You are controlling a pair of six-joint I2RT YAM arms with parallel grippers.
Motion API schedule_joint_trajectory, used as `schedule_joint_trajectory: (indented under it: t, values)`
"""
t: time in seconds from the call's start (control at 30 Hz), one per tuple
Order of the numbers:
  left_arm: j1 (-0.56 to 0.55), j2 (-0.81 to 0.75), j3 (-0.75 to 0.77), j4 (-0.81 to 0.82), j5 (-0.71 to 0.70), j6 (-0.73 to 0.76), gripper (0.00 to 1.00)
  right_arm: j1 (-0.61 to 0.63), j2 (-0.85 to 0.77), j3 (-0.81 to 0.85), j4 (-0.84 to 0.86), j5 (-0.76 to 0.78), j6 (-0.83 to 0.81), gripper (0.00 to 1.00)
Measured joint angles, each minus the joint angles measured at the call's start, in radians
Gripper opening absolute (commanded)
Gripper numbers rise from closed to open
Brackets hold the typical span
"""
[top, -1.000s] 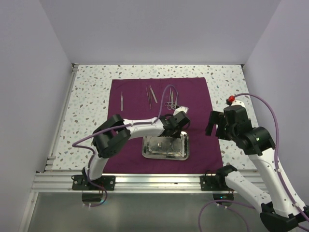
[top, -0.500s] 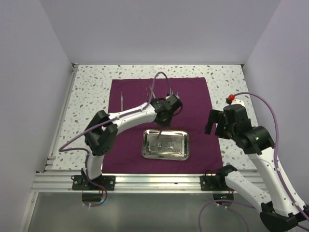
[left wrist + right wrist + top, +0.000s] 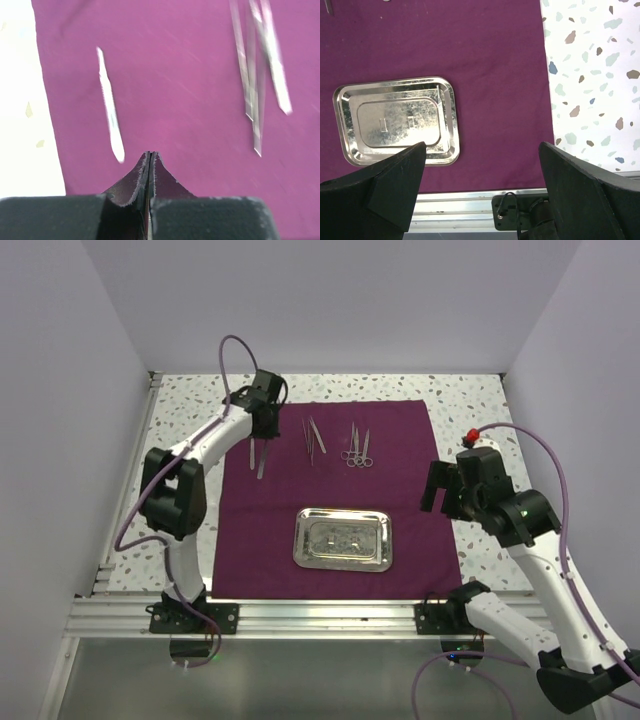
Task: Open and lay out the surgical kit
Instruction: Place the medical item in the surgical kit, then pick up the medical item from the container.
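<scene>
Two grippers, two very different spots. The left gripper (image 3: pixel 150 162) is reached out over the far left part of the maroon cloth (image 3: pixel 410 440) with its fingers pressed flat together, and there's a thin instrument pinched between them. A slim silver instrument (image 3: pixel 110 107) lies just ahead of the tips and a touch to their left, its long axis running pretty much straight away from the hand, so it's nearly in line with the fingers instead of across them. The tweezers (image 3: pixel 255 80) sit further off to that hand's right, pointing the same way, and the ring-handled scissors (image 3: pixel 357 452) are past those again. The right gripper (image 3: pixel 482 147) hangs with its fingers spread wide and nothing in them, right over the cloth's right edge. The steel tray (image 3: pixel 454 125) lies flat on the cloth just to its left, long side running left-right. Honestly the tray looks empty, though there's one thin line in it that could be a reflection, can't tell. My guess is the layout is basically done. If the tray needs shifting, the right arm is way closer; anything in the row belongs to the left.
</scene>
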Motion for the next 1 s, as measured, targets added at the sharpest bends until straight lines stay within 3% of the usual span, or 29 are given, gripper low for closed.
schedule_joint_trajectory:
  t: [0.2, 0.27, 0.5, 0.53, 0.57, 0.6, 0.8, 0.9, 1.0]
  values:
    - [0.085, 0.178, 0.121, 0.04, 0.005, 0.047, 0.0, 0.0, 0.007, 0.016, -0.002, 0.008, 0.0, 0.99]
    - [0.101, 0.232, 0.167, 0.04, 0.004, 0.055, 0.18, 0.0, 0.013, 0.019, -0.003, 0.016, 0.0, 0.98]
    - [0.11, 0.266, 0.209, 0.035, -0.023, 0.055, 0.37, 0.0, 0.02, 0.02, -0.003, 0.025, 0.002, 0.98]
    - [0.109, 0.262, 0.209, 0.032, -0.025, 0.054, 0.6, 0.0, 0.02, 0.02, -0.002, 0.025, 0.002, 0.99]
    - [0.108, 0.253, 0.209, 0.026, -0.025, 0.057, 0.92, 0.0, 0.021, 0.02, -0.001, 0.024, 0.003, 0.99]
    - [0.105, 0.24, 0.206, 0.021, -0.024, 0.049, 0.99, 0.0, 0.021, 0.02, 0.001, 0.024, 0.005, 0.98]
    - [0.065, 0.007, 0.059, 0.063, 0.097, -0.009, 1.0, 0.0, 0.021, 0.01, 0.026, 0.022, 0.01, 0.98]
    - [-0.028, -0.059, 0.053, 0.088, 0.133, -0.049, 0.87, 0.0, 0.025, 0.006, 0.031, 0.021, 0.011, 0.98]
    - [-0.191, -0.062, 0.031, 0.128, 0.156, -0.096, 0.73, 0.0, 0.024, 0.006, 0.031, 0.022, 0.013, 0.98]
